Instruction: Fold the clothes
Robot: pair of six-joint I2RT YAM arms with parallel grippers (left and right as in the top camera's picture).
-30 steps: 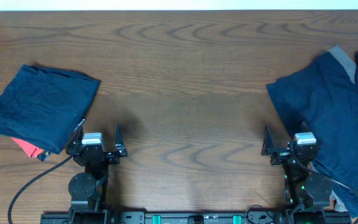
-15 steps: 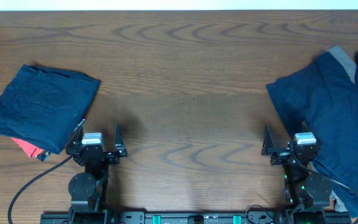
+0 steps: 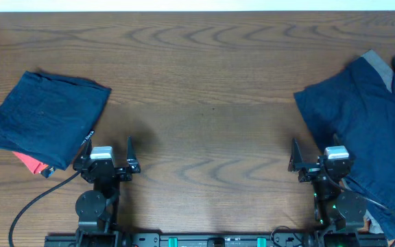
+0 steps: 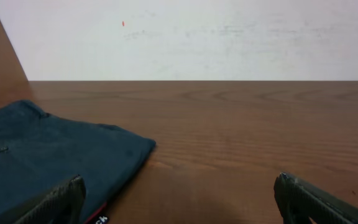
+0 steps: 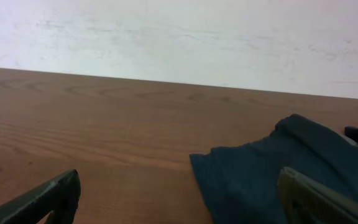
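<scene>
At the left of the frame a folded navy garment (image 3: pixel 46 116) lies squared up, with a red piece (image 3: pixel 29 162) peeking out from under its lower edge. Just right of it, low in the frame, the left gripper (image 3: pixel 106 148) sits parked with its fingers spread wide and nothing between them; its wrist view shows the fold's corner just ahead on the left. The middle of the table (image 3: pixel 211 82) is bare wood.

Low on the right, the right gripper (image 3: pixel 321 155) is likewise spread and empty, at the edge of a rumpled navy heap (image 3: pixel 362 130) filling the right side. A grey garment (image 3: pixel 379 68) shows at the heap's upper edge.

Nothing has shifted over the last second: both arms are idle. I'd judge at least two pieces done and the heap next.
</scene>
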